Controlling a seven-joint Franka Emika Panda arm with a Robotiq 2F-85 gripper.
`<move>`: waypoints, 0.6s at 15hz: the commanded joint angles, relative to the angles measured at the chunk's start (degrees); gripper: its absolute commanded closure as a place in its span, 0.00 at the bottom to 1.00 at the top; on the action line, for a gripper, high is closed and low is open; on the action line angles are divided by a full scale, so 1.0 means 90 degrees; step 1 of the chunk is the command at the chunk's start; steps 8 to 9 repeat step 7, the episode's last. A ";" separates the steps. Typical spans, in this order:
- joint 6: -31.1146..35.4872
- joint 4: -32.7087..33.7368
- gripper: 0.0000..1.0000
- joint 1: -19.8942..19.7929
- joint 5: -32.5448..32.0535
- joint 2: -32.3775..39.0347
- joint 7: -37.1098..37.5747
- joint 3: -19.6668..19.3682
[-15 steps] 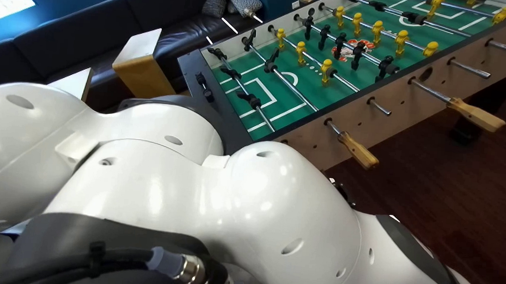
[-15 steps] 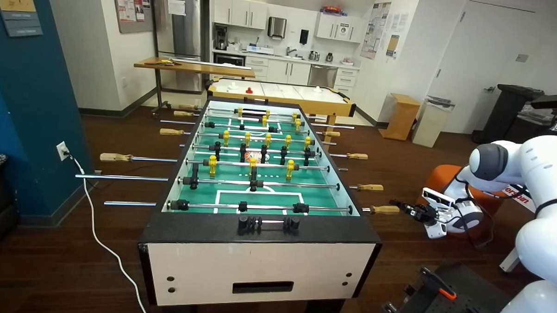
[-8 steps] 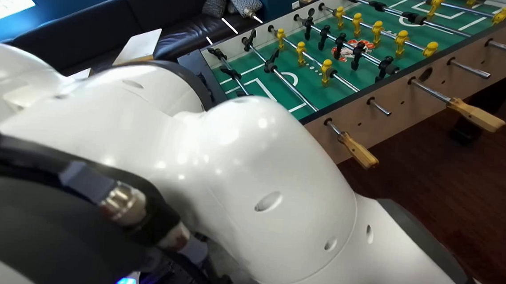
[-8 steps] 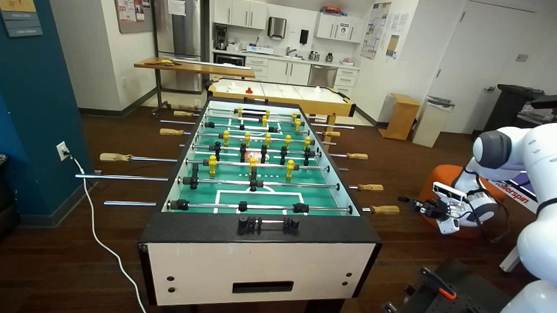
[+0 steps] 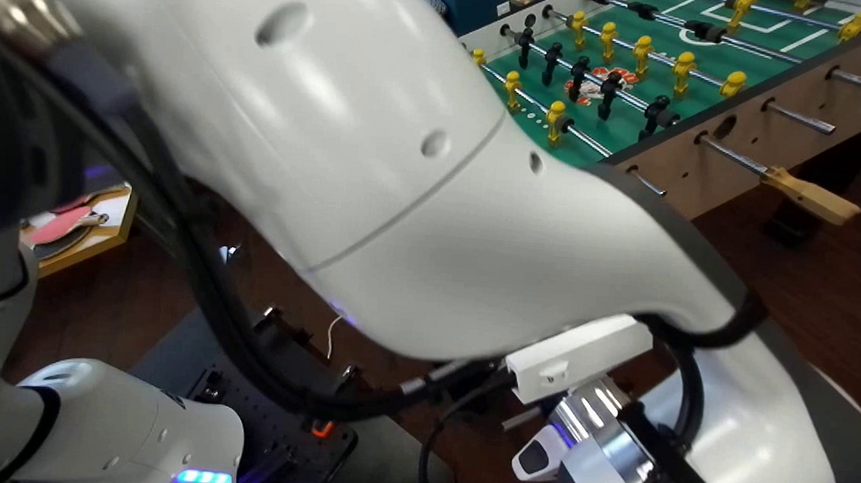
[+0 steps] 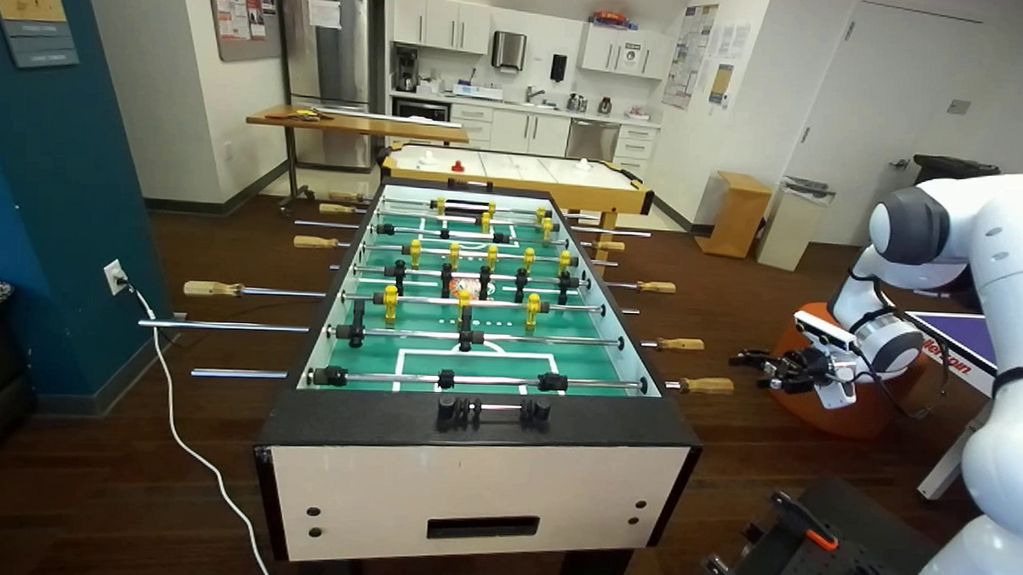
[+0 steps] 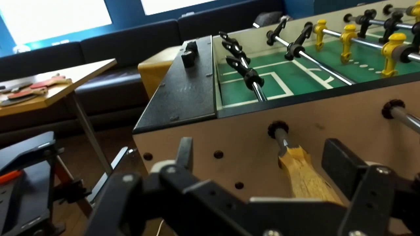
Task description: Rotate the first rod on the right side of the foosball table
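Observation:
The foosball table (image 6: pixel 473 427) shows in both exterior views, its side panel (image 5: pixel 786 145) partly behind my arm. It also fills the right of the wrist view (image 7: pixel 180 95). The first rod (image 6: pixel 500 381) carries black figures and ends in a tan wooden handle (image 6: pixel 708 385). In the wrist view this handle (image 7: pixel 308 180) appears between my fingers, closer to the right one; its outer end is hidden behind the gripper linkage. My gripper (image 7: pixel 259 150) is open and empty. In an exterior view the gripper (image 6: pixel 754 370) is slightly beyond the handle's end, apart from it.
The second rod (image 7: pixel 407 118) sticks out to the right, with its own handle (image 6: pixel 680 344). An orange seat (image 6: pixel 831 401) stands behind the gripper. A low table with paddles (image 7: pixel 46 95) and a dark stand with an orange-handled clamp (image 7: pixel 26 183) are at the left.
My arm has swung up in an exterior view and covers the table's near end and first handle. The gripper has risen and backed off slightly from the handle and turned; its fingers show spread.

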 commanded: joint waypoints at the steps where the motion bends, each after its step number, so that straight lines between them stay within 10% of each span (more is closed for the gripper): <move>1: 0.1116 -0.1003 0.00 0.0888 -0.0515 -0.1077 -0.0112 -0.0382; 9: 0.2513 -0.1874 0.00 0.1852 -0.1179 -0.2208 0.0055 -0.0465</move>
